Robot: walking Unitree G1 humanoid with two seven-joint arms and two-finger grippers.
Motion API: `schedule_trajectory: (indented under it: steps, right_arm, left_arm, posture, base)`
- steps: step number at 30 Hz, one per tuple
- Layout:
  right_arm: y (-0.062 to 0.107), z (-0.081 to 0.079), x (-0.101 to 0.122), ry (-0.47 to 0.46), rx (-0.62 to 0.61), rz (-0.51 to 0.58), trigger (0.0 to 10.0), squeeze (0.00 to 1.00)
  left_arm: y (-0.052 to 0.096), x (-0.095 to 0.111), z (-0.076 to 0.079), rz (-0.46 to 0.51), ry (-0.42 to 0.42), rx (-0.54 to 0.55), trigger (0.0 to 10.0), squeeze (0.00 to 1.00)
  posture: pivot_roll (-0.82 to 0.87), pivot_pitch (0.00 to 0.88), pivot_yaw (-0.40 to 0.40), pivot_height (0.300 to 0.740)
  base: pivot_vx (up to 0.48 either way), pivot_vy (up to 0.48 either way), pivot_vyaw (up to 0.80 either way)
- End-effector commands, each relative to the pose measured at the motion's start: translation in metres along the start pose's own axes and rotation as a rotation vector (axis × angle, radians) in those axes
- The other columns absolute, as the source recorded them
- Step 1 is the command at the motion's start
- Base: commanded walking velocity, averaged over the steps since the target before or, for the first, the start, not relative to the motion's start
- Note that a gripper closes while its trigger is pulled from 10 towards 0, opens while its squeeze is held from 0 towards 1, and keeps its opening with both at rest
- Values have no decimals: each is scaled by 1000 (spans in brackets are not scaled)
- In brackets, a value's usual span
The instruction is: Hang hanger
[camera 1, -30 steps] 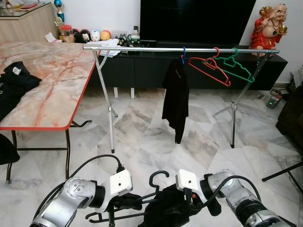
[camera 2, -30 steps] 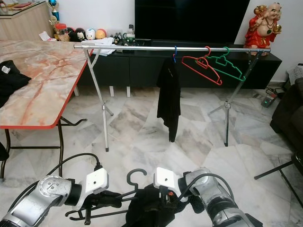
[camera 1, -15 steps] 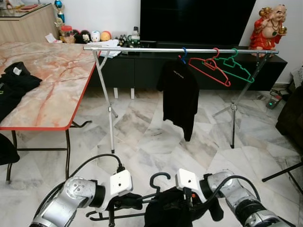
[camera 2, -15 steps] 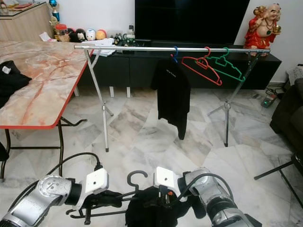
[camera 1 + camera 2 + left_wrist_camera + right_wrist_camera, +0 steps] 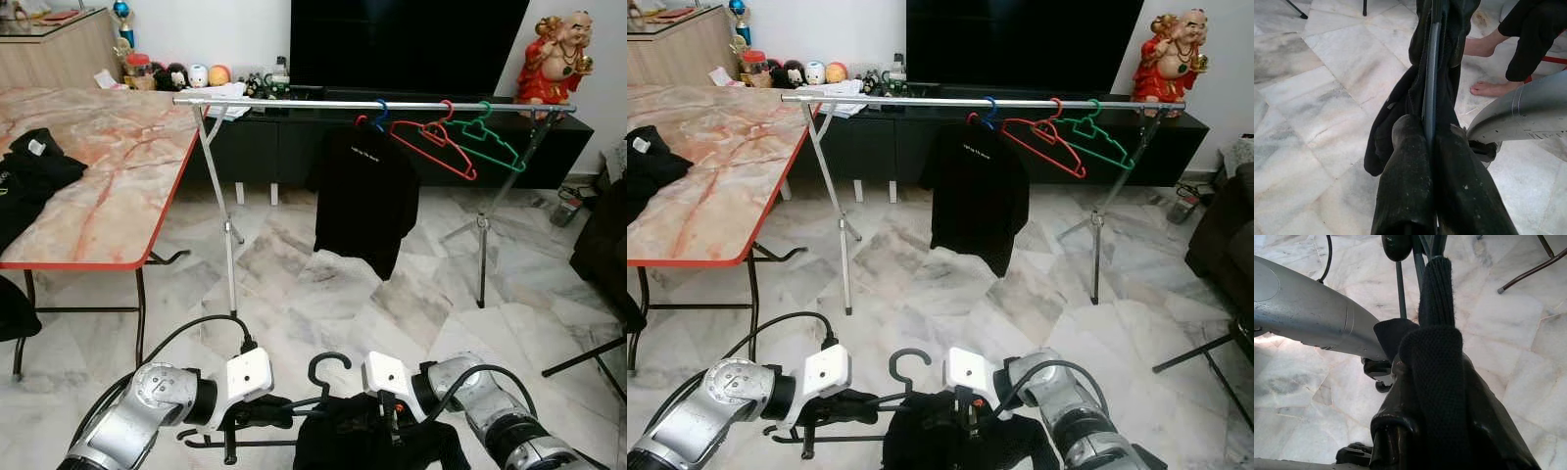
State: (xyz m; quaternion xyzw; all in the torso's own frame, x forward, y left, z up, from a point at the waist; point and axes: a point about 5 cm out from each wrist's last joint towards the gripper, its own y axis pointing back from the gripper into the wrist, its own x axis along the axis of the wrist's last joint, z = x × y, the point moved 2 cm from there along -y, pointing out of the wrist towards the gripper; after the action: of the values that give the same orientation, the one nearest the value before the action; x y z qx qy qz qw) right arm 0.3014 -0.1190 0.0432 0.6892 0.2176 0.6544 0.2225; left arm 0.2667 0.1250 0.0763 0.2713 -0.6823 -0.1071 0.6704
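1. Low in the head views, the robot's 2 silver arms meet over a marble floor [image 5: 294,294], sharing a black hanger [image 5: 328,364] draped with a dark garment [image 5: 372,446]; the hook curls up between the wrists.
2. The left gripper [image 5: 1435,142] has its jaws pressed together on the hanger's thin bar, the dark cloth hanging beyond the fingertips.
3. The right gripper [image 5: 1425,377] is wrapped in black knit fabric; its jaws are closed on the garment.
4. Ahead stands a metal clothes rail [image 5: 294,101] carrying a black shirt [image 5: 364,201], a red hanger [image 5: 436,142] and a green hanger [image 5: 490,142], well apart from the grippers.
5. A marble-patterned surface [image 5: 108,166] with a red edge stands on the robot's left, dark clothing [image 5: 29,176] lying on it.
6. A person's bare feet [image 5: 1488,88] show on the floor in the left wrist view.
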Motion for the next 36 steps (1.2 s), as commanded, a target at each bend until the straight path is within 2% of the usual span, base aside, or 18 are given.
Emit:
schedule_trajectory:
  steps: [1, 9, 10, 11, 12, 13, 19, 25, 28, 36]
  right_arm:
    - [-4, -3, -1, -16, 8, 18, 0, 0]
    - [-4, -1, 1, -14, -8, 23, 0, 0]
    - [-4, -1, 1, -16, -9, 26, 0, 0]
    - [-4, -1, 1, -16, -8, 26, 0, 0]
    - [-4, -1, 1, -16, -8, 26, 0, 0]
    - [-5, -2, 0, -15, -7, 26, 0, 0]
    - [-5, -3, -2, -19, -10, 23, 0, 0]
    - [-5, -4, -11, -26, -44, -28, 0, 0]
    - [-5, -5, -22, -36, -90, -84, 0, 0]
    - [2, 0, -35, -115, -246, -82, 0, 0]
  left_arm:
    - [0, 12, -6, 35, -36, 20, 10000, 0]
    - [1, 10, -9, 8, -43, -4, 10000, 0]
    - [2, 10, -10, 6, -43, -8, 10000, 278]
    - [2, 11, -11, 8, -42, -9, 10000, 396]
    - [2, 11, -11, 8, -42, -9, 10000, 396]
    - [2, 11, -12, 7, -52, -4, 10000, 1000]
    - [1, 10, -10, 9, -51, -22, 10000, 1000]
    - [3, 11, -6, 8, -37, -66, 10000, 1000]
    - [8, 12, -12, 14, -39, -21, 10000, 1000]
    - [20, 12, -30, 76, -12, 177, 10000, 1000]
  posture:
    - [90, 19, -44, 740]
    - [87, 26, -45, 740]
    - [86, 26, -43, 740]
    - [86, 26, -43, 740]
    - [86, 26, -43, 740]
    - [86, 26, -43, 740]
    - [83, 29, -45, 740]
    - [83, 29, -47, 740]
    - [85, 32, -49, 740]
    - [84, 39, -51, 740]
  base:
    - [0, 0, 0]
    - [0, 0, 0]
    - [0, 0, 0]
    - [0, 0, 0]
    - [0, 0, 0]
    - [0, 0, 0]
    - [0, 0, 0]
    - [0, 0, 0]
    - [0, 0, 0]
    - [0, 0, 0]
